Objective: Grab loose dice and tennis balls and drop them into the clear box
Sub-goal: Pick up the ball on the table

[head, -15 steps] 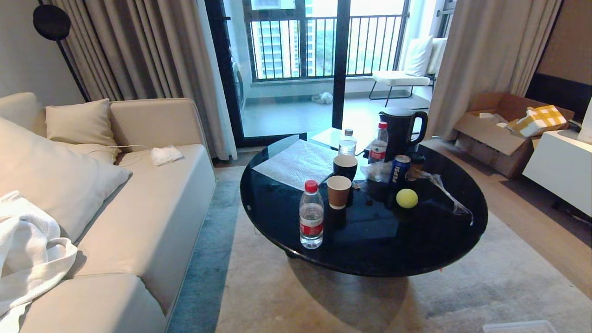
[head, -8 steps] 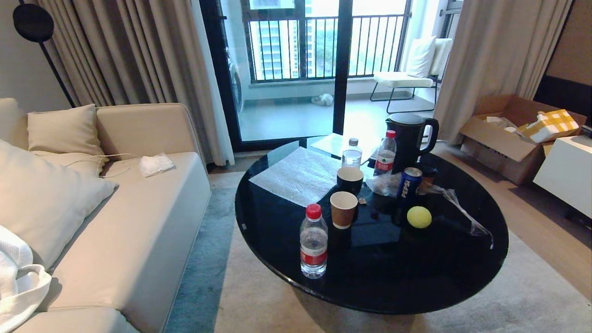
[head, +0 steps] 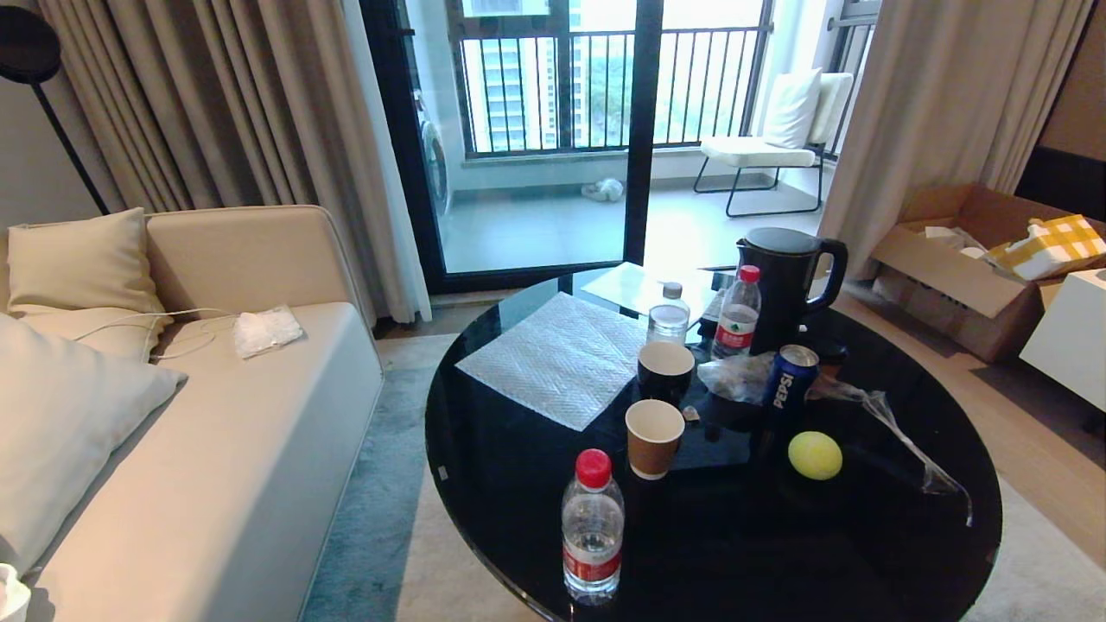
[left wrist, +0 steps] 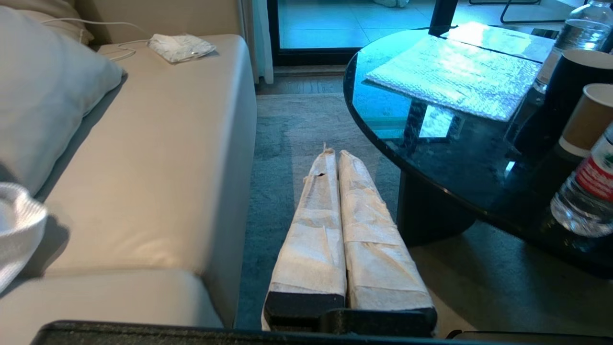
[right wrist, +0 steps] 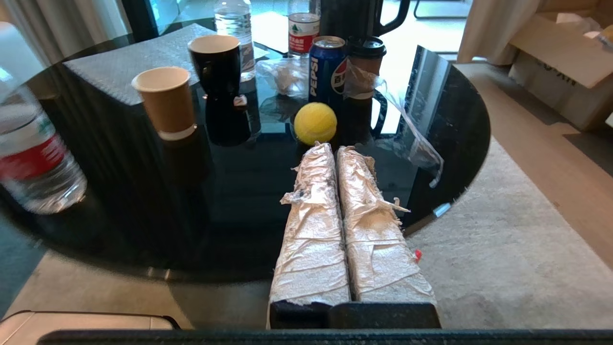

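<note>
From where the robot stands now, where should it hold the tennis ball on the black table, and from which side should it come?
Grip the tennis ball across its middle, coming from above. It is round, so any pair of opposite sides will do. The Pepsi can stands close behind it and crumpled plastic wrap lies beside it, but above it is free. The right gripper, fingers shut, must open first.

We see our right gripper [right wrist: 335, 149] with its two wrapped fingers [right wrist: 313, 225] pressed together, held above the near edge of the round black table [right wrist: 459, 120]. Just past the fingertips a tennis ball [right wrist: 315, 123] rests on the glass, with a Pepsi can [right wrist: 327, 72] behind it and a brown paper cup [right wrist: 166, 102] off to one side.
</note>
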### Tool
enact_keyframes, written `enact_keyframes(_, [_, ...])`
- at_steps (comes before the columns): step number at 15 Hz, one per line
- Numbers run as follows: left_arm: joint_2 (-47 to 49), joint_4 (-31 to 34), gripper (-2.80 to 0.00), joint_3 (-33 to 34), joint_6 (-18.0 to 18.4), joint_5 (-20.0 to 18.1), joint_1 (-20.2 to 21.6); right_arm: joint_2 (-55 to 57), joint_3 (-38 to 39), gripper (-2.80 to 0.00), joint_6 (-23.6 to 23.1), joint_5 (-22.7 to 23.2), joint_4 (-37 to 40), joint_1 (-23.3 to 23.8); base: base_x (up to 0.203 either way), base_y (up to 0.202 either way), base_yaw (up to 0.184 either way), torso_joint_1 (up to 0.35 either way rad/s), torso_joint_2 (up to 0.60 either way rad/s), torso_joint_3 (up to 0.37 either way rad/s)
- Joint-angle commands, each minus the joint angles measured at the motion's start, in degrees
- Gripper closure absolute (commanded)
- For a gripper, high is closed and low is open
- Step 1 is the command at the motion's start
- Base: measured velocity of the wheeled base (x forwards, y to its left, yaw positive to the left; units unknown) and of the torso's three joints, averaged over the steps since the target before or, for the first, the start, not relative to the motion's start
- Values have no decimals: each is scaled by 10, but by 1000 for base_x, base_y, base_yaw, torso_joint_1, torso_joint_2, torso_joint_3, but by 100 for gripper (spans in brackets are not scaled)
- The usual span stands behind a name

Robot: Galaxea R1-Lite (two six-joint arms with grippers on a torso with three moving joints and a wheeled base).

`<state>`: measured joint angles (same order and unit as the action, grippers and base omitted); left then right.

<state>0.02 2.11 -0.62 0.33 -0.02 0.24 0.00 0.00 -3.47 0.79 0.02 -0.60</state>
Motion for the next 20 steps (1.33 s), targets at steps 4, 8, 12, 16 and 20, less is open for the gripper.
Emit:
enact_keyframes(4, [0, 0, 0, 0, 0, 0, 0, 1, 1, 0, 0, 0, 0, 0, 28, 0, -1, 0, 1, 1])
enact_keyframes(8, [0, 0, 0, 0, -1, 0, 0, 0, 1, 0, -1, 0, 0, 0, 0, 0, 0, 0, 0, 0])
enact_keyframes(12, [0, 0, 0, 0, -1, -1, 0, 0, 1, 0, -1, 0, 0, 0, 2, 2, -71, 3, 5, 0])
enact_keyframes(16, [0, 0, 0, 0, -1, 0, 0, 1, 1, 0, -1, 0, 0, 0, 1, 5, -79, 0, 3, 3])
enact_keyframes(20, [0, 1, 0, 0, -1, -1, 0, 0, 1, 0, -1, 0, 0, 0, 0, 0, 0, 0, 0, 0])
